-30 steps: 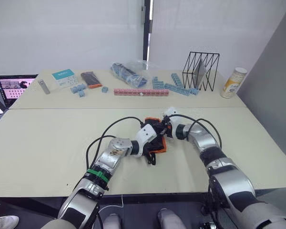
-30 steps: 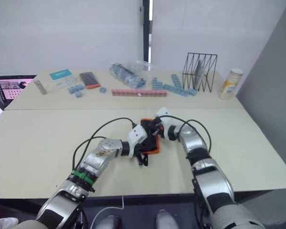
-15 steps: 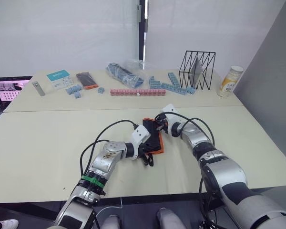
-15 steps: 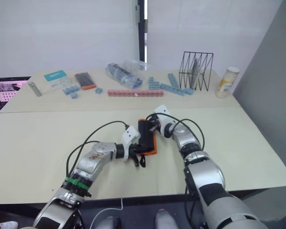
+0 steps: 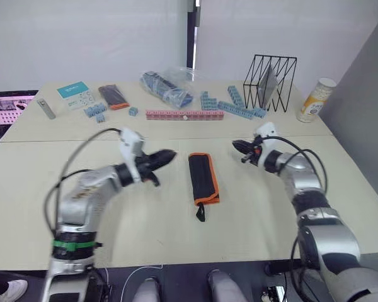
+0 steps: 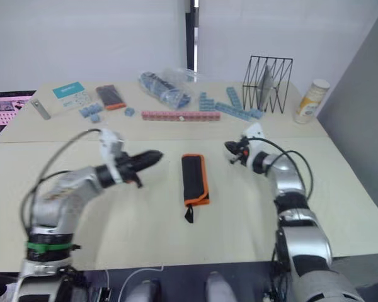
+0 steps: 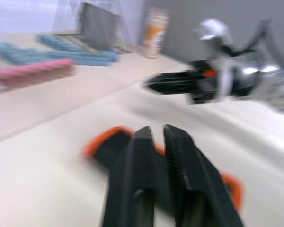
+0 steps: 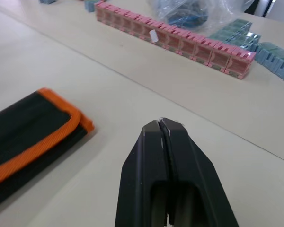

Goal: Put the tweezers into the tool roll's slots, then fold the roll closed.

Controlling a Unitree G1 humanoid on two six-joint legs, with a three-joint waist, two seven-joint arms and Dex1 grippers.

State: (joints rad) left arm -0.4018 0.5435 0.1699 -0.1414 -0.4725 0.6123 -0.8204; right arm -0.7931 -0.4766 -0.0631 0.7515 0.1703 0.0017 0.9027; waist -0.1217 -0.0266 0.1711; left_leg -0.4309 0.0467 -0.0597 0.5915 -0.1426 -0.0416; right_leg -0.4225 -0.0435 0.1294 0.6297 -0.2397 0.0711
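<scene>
black tool roll [image 5: 203, 177], orange trim; pink blocks [image 5: 184, 115]

No legible text, labels or numbers anywhere

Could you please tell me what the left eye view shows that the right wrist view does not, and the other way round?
The left eye view alone takes in both arms raised off the table, the left gripper and right gripper either side of the tool roll, plus the wire rack and the can. The right wrist view alone gives a close look at the right gripper's shut fingers and the roll's orange-trimmed corner. Both show the folded roll, the row of pink blocks and the clear bag.
</scene>
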